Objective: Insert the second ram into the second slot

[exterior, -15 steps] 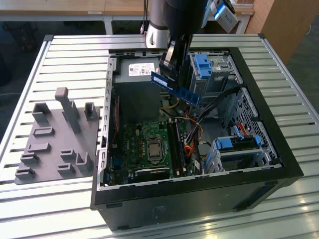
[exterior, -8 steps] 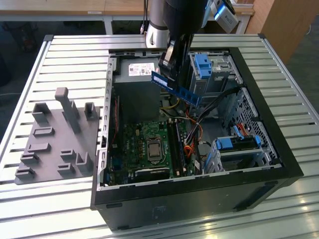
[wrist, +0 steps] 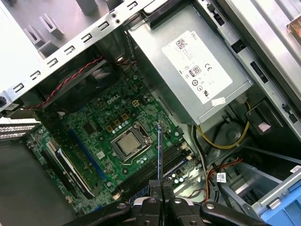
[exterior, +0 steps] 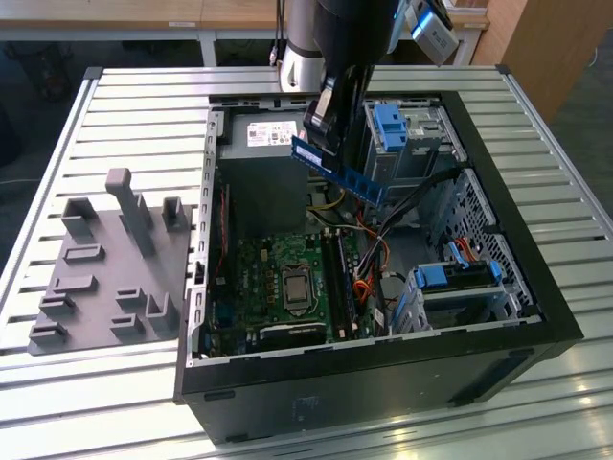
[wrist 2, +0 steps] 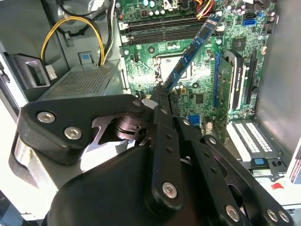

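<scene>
**Item:** second ram (exterior: 337, 172). This is your long, thin blue circuit-board stick with dark chips along its face.
**State:** clamped near its middle in the tool (wrist 2: 163, 92), airborne and tilted, one end angled down.
**Position:** over the open case (exterior: 383, 383), above the motherboard (exterior: 259, 278), apart from the black memory slots (exterior: 342, 278) lying side by side along the board's edge.

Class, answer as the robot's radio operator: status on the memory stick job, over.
Gripper shut on memory stick. Stick tilted, in the air above motherboard, not yet in the slots. Orange cables close beside them.
</scene>
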